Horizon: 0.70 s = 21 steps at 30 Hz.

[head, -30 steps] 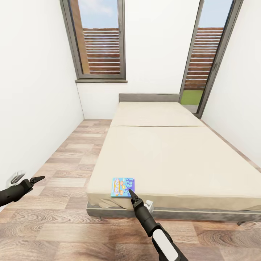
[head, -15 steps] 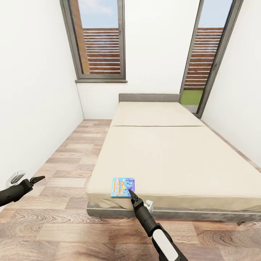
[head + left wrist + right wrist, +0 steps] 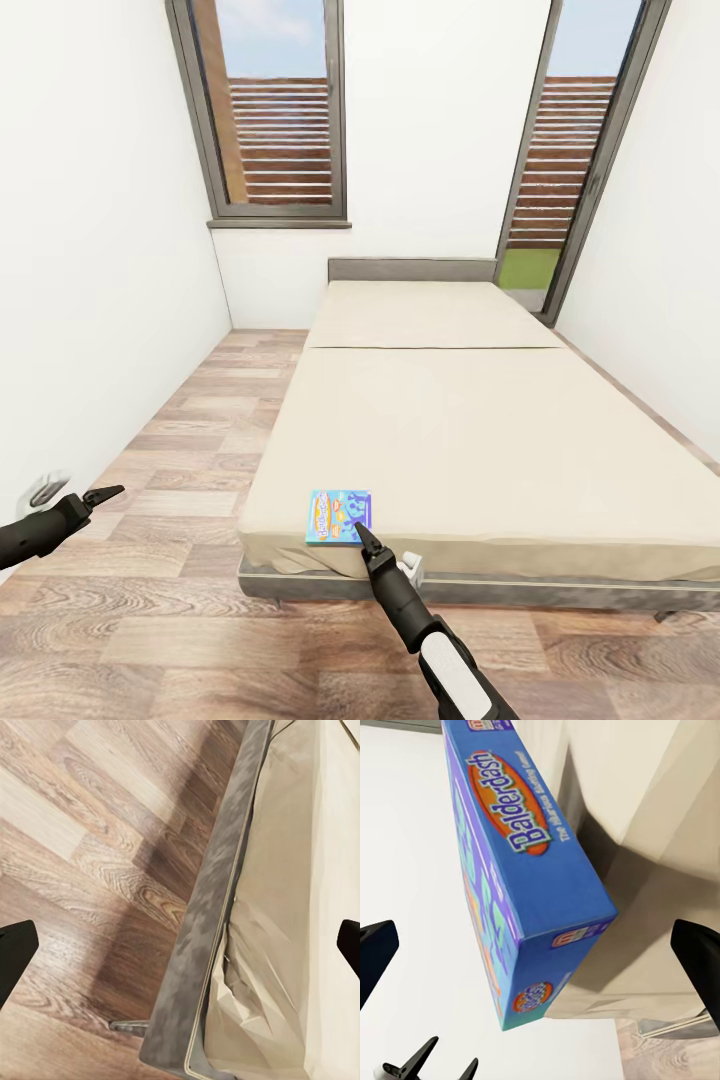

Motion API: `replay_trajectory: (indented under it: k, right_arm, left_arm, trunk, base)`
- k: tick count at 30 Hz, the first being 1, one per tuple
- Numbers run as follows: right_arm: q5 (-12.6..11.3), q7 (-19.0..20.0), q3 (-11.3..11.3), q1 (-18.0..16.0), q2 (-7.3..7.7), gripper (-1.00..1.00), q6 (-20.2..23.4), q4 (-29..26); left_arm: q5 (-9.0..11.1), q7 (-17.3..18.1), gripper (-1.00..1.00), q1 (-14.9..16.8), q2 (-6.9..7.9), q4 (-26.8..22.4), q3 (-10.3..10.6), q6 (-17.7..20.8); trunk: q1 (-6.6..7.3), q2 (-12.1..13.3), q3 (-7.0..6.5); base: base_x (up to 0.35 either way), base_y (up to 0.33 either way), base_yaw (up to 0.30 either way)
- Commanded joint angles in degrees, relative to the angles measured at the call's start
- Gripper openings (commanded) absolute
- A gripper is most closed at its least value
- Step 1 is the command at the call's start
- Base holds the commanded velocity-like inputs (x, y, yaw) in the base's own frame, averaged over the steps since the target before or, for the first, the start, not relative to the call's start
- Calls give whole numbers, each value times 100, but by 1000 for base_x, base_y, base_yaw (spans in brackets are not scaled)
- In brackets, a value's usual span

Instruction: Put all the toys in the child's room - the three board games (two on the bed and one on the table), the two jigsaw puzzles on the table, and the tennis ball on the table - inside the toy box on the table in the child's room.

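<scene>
We find the Balderdash board game (image 3: 338, 516) lying flat on the bed (image 3: 480, 440), close to the foot edge and toward its left corner, with the cover facing up. It looks like a stiff cardboard box, thin and probably light, with a glossy printed skin that could slide between smooth pads, so we would take it across its short thickness along one long side edge rather than try to span the broad cover. In the right wrist view the box (image 3: 521, 870) stands large between the two dark fingertips at the picture's sides, so our right claw (image 3: 367, 541) is spread wide with nothing in it, its tip just beside the box's near right corner. The mattress is soft and will give under a downward press, which may help a finger get under the box's edge but could also tip the box. Our left claw (image 3: 104, 493) hangs off over the wood-plank floor (image 3: 180, 440), well apart from the box; in the left wrist view its fingertips sit at opposite sides, open and empty, above the bed's grey frame (image 3: 210, 937). The rest of the mattress is bare, the white wall (image 3: 90, 300) stands beyond the strip of floor on the left, and lifting straight up looks unobstructed.
</scene>
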State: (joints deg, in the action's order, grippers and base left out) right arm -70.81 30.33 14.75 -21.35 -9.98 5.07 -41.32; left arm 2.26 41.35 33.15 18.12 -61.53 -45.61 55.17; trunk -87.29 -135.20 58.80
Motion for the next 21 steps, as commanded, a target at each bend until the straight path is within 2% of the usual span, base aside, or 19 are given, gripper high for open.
replay_trajectory:
  k: [1,4,5,21]
  right_arm:
    - [-75,16,0,-80,-2,100,29,1]
    - [-77,16,4,-80,-2,100,31,1]
    - [-76,16,5,-80,-2,-100,33,1]
    - [-77,16,9,-80,-2,-100,38,1]
  left_arm:
    - [21,5,100,5,-1,1,-9,43]
    - [21,5,100,6,-1,1,-9,40]
    - [21,5,100,6,-1,1,-9,39]
    - [21,5,100,6,-1,1,-3,38]
  trunk:
    - [1,-2,4]
    - [1,-2,4]
    - [1,-2,4]
    - [1,-2,4]
  base:
    - [0,0,0]
    - [0,0,0]
    - [0,0,0]
    - [0,0,0]
